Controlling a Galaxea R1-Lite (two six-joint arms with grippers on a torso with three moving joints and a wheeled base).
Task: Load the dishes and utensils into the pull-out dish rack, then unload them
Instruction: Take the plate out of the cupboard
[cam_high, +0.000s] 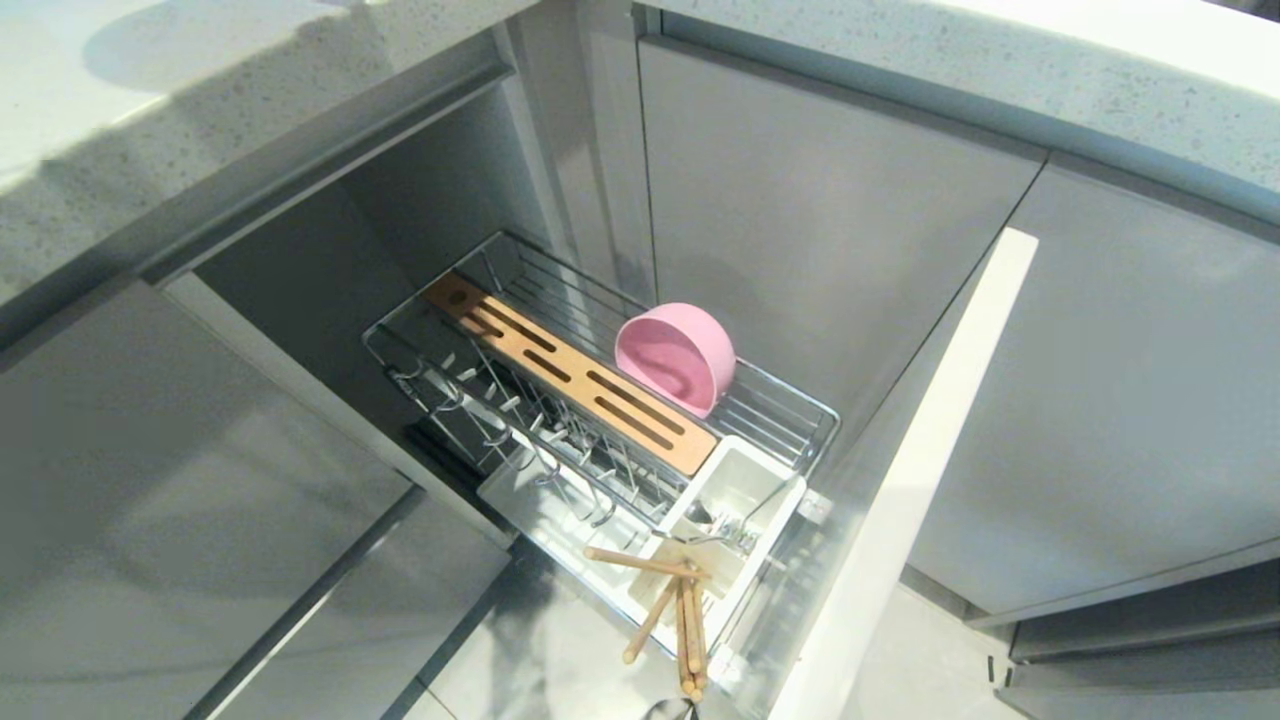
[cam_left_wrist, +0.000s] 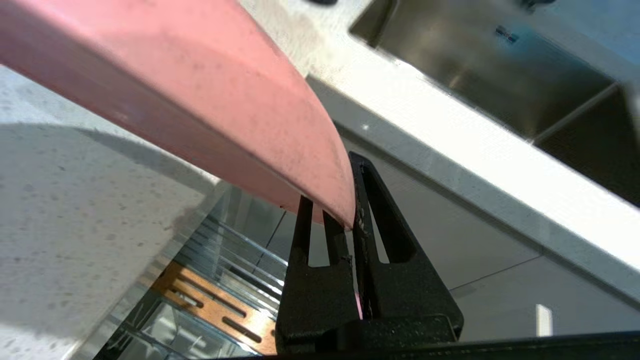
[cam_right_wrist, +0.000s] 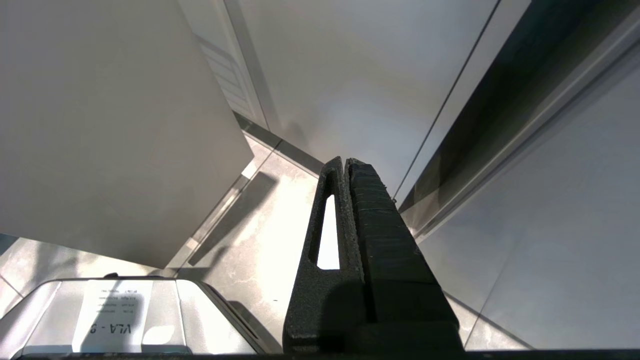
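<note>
Pink plate (cam_left_wrist: 190, 95) clamped by left gripper (cam_left_wrist: 345, 220); right gripper (cam_right_wrist: 345, 170) together, seemingly parked near floor

Grey cabinet fronts (cam_high: 830, 230) under speckled pale countertop (cam_high: 150, 90)

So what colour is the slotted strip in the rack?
Light wood, an orange-tan tone, with dark slots. The slotted strip shows best in the head view.
</note>
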